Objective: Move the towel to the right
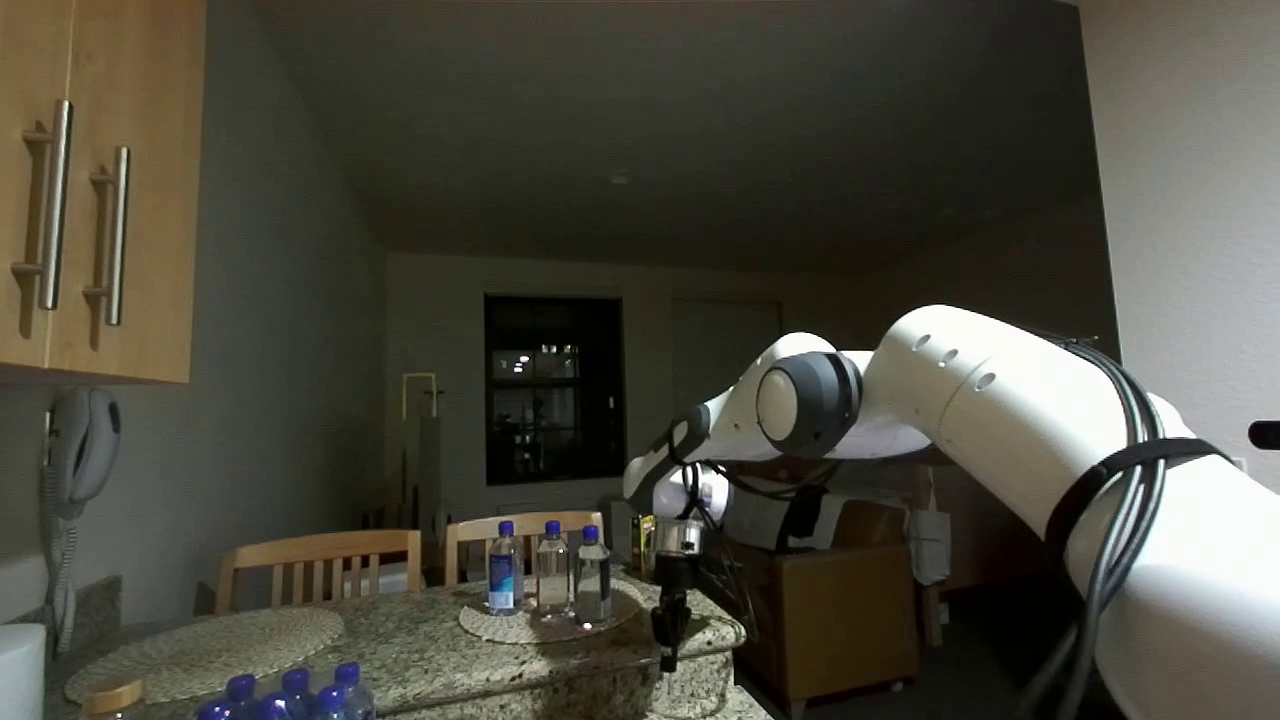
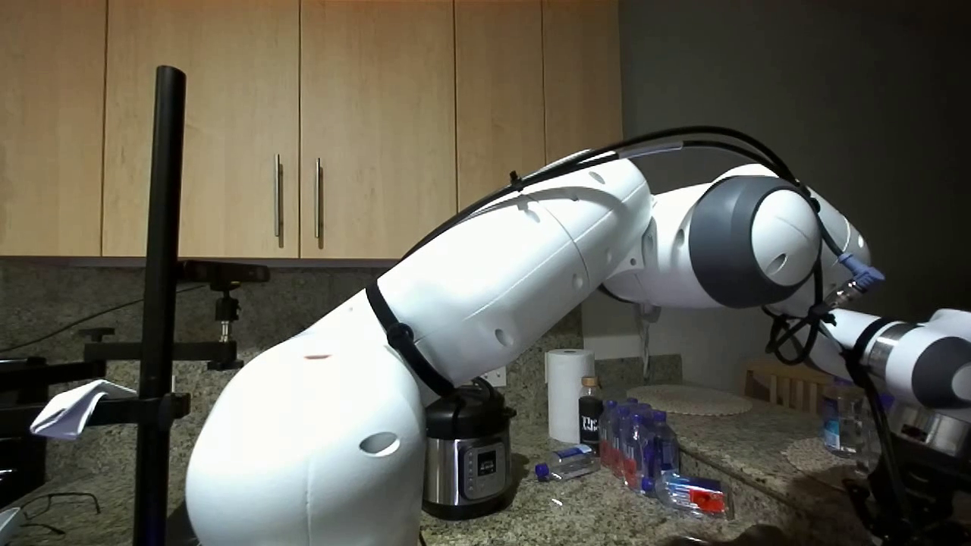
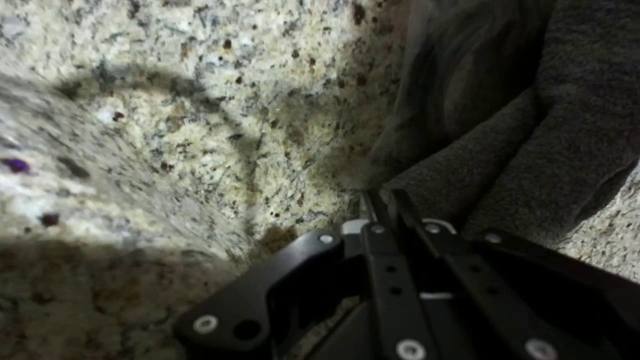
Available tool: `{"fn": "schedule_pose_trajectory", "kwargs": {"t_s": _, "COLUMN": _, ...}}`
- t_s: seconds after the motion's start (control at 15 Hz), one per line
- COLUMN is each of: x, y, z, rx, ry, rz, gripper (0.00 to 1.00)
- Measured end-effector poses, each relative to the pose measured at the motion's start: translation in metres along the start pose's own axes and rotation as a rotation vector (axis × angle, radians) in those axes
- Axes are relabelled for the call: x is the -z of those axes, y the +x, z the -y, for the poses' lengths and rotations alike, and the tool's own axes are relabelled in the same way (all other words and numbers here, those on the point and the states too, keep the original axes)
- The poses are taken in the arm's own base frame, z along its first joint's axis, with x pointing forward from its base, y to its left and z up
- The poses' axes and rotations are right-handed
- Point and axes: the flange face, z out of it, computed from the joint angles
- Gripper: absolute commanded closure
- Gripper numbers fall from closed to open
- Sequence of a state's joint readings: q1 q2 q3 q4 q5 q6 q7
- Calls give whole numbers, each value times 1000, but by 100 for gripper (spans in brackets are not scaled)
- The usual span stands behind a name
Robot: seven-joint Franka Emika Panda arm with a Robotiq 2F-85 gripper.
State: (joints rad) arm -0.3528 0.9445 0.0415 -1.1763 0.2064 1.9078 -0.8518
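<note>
Jaws just starting to part, the Robotiq gripper (image 3: 383,194) points tips first at the work; whether anything is pinched between those tips cannot be made out. Speckled granite counter (image 2: 561,516) spreads around the gripper, and a raised ledge (image 1: 410,640) of similar stone stands near it. Bunched in loose folds on the granite right by the gripper's tips, touching or just beside them, lies the grey towel (image 3: 545,155).

The step in hand looks like letting go of the towel after moving it. A small test lift would serve best: if cloth follows the gripper, it can be drawn to the right, low and slowly, clear of the ledge; if not, the jaws should part, settle over a thick fold and close again, since a pinch at the very edge may slip.

Well apart from the gripper sits a pressure cooker (image 2: 468,455), its panel too small to read. Near the gripper, a woven mat (image 1: 475,622) bears three upright water bottles (image 1: 553,580). A dark bottle (image 2: 590,413), well apart from the gripper, carries large white lettering, too unclear to spell out. Smallest of all, a blue label (image 1: 502,580) near the gripper shows no legible brand.
</note>
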Motion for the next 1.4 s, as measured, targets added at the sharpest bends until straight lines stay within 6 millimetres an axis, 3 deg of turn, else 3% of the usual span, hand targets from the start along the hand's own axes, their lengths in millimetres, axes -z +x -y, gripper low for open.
{"fn": "schedule_pose_trajectory", "kwargs": {"t_s": 0.6, "x": -39, "y": 17, "z": 36, "rx": 49, "ry": 97, "rz": 80, "gripper": 3}}
{"fn": "schedule_pose_trajectory", "kwargs": {"t_s": 0.67, "x": -46, "y": 20, "z": 39, "rx": 54, "ry": 98, "rz": 84, "gripper": 1}}
{"fn": "schedule_pose_trajectory", "kwargs": {"t_s": 1.0, "x": -76, "y": 29, "z": 43, "rx": 65, "ry": 95, "rz": 71, "gripper": 0}}
{"fn": "schedule_pose_trajectory", "kwargs": {"t_s": 1.27, "x": -88, "y": 36, "z": 45, "rx": 67, "ry": 92, "rz": 37, "gripper": 0}}
{"fn": "schedule_pose_trajectory", "kwargs": {"t_s": 1.33, "x": -89, "y": 38, "z": 46, "rx": 68, "ry": 95, "rz": 34, "gripper": 25}}
{"fn": "schedule_pose_trajectory", "kwargs": {"t_s": 1.4, "x": -91, "y": 38, "z": 47, "rx": 69, "ry": 98, "rz": 34, "gripper": 26}}
